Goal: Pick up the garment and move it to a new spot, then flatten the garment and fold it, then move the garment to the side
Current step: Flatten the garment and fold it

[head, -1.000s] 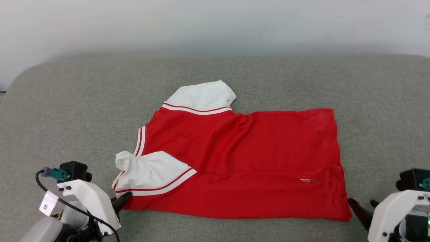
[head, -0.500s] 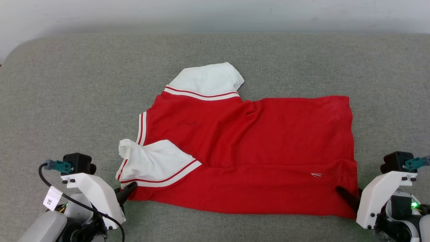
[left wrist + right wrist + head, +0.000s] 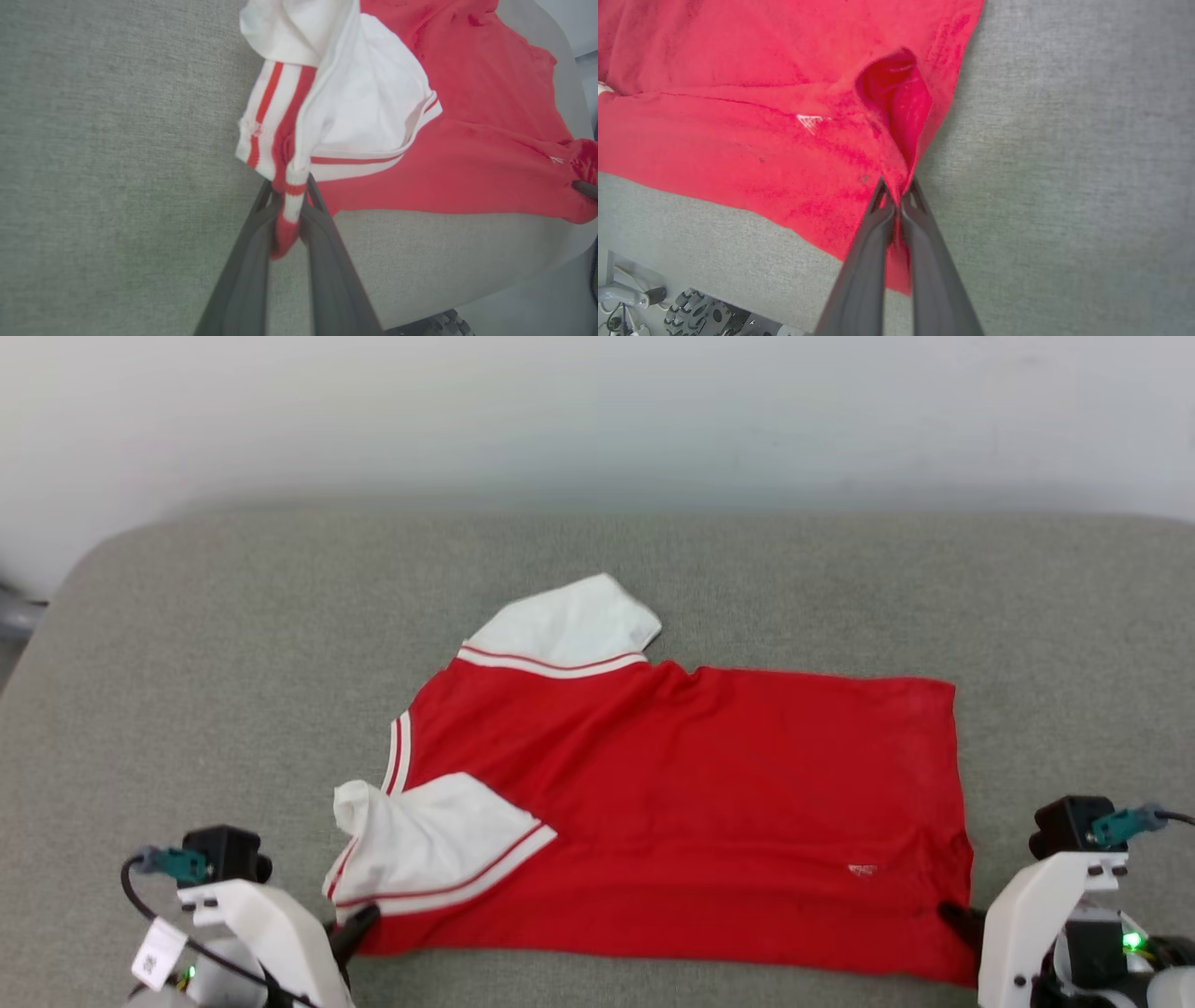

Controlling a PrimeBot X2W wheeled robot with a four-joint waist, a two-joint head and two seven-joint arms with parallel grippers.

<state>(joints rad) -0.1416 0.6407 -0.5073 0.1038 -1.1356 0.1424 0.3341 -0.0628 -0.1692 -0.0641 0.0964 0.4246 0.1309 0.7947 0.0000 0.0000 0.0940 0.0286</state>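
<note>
Two corners of the garment [image 3: 672,784] pinched, left claw [image 3: 290,193] clamped on striped trim, right claw [image 3: 896,189] on hem (bunched).

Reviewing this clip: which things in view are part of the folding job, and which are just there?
In the job:
- garment, lying on the pad
- left gripper, shut on its striped trim
- right gripper, shut on its red hem corner

Just there:
- grey pad under the garment
- pale wall behind
</note>
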